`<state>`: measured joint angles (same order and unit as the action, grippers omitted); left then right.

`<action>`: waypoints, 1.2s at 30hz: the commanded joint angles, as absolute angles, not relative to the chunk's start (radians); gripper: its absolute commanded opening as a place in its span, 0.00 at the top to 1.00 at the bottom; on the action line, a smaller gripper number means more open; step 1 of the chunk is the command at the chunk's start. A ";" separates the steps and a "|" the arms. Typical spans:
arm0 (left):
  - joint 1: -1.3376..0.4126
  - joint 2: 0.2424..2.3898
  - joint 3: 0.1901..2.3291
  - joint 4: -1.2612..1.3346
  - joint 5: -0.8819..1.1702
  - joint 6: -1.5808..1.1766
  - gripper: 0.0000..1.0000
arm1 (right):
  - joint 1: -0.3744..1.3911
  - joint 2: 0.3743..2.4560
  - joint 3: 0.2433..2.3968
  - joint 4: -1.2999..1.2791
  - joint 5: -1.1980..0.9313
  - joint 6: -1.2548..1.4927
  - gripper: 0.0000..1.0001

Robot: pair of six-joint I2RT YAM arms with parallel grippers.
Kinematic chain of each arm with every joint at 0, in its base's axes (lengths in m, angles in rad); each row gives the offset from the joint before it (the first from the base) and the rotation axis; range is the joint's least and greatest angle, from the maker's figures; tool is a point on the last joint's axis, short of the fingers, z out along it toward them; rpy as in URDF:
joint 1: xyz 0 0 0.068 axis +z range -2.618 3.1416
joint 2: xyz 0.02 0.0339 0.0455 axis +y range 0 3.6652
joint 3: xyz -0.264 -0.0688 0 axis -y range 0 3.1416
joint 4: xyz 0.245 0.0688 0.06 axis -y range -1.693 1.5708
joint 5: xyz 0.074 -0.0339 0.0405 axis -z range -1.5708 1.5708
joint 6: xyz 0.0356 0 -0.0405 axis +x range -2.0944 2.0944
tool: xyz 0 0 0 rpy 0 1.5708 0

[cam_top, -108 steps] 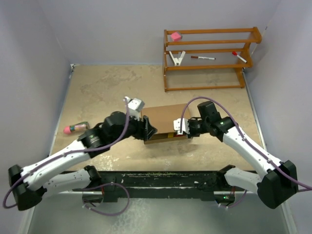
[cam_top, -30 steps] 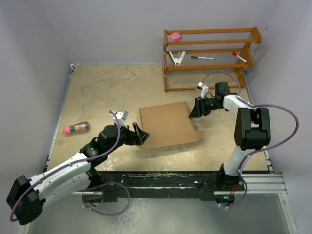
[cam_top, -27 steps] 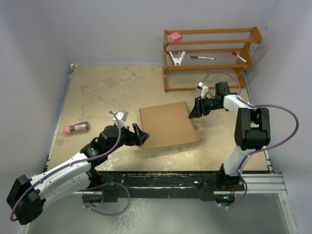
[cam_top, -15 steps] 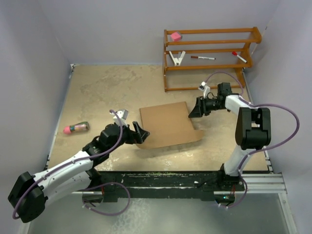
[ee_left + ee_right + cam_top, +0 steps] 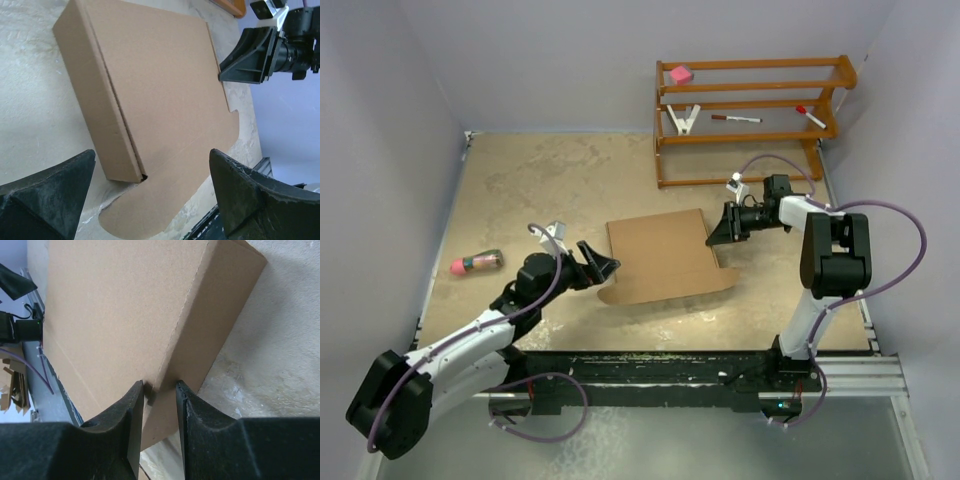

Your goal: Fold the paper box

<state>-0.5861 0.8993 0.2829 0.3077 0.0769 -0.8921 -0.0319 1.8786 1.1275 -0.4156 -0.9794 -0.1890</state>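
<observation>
The paper box (image 5: 660, 255) is a shallow brown cardboard mailer lying flat mid-table, with a rounded flap sticking out along its near edge. My left gripper (image 5: 601, 266) stands open just off the box's near left corner, touching nothing. In the left wrist view the box (image 5: 150, 75) lies ahead, between the spread fingers of the left gripper (image 5: 152, 155). My right gripper (image 5: 717, 232) is at the box's right edge. In the right wrist view the right gripper (image 5: 160, 386) has its narrowed jaws on the box (image 5: 115, 305), one finger on the top face and one on the side wall.
A wooden rack (image 5: 750, 150) stands at the back right, holding a pink block (image 5: 680, 73), a white clip (image 5: 683, 118) and markers (image 5: 735, 118). A small bottle with a pink cap (image 5: 475, 263) lies at the left. Walls close in on both sides.
The right jaws have narrowed onto the box's right edge. The left arm has drawn back to the left, its open gripper a little farther from the box corner.
</observation>
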 commanded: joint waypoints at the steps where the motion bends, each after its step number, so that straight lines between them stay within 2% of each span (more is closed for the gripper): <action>1: -0.530 0.923 0.234 0.475 0.153 -1.004 0.02 | -0.034 1.908 1.124 -0.398 -0.942 -0.174 0.70; 7: -0.510 1.032 0.203 0.610 0.165 -1.072 0.02 | -0.066 1.939 1.121 -0.398 -0.973 -0.158 0.77; 18: -0.508 1.270 0.186 0.879 0.186 -1.142 0.02 | -0.105 1.985 1.119 -0.400 -1.002 -0.152 0.83; 28: -0.508 1.400 0.167 1.023 0.169 -1.170 0.02 | -0.129 2.004 1.118 -0.405 -0.987 -0.154 0.86; 36: -0.508 1.533 0.216 1.153 0.252 -1.207 0.02 | -0.130 2.019 1.122 -0.417 -0.980 -0.165 0.87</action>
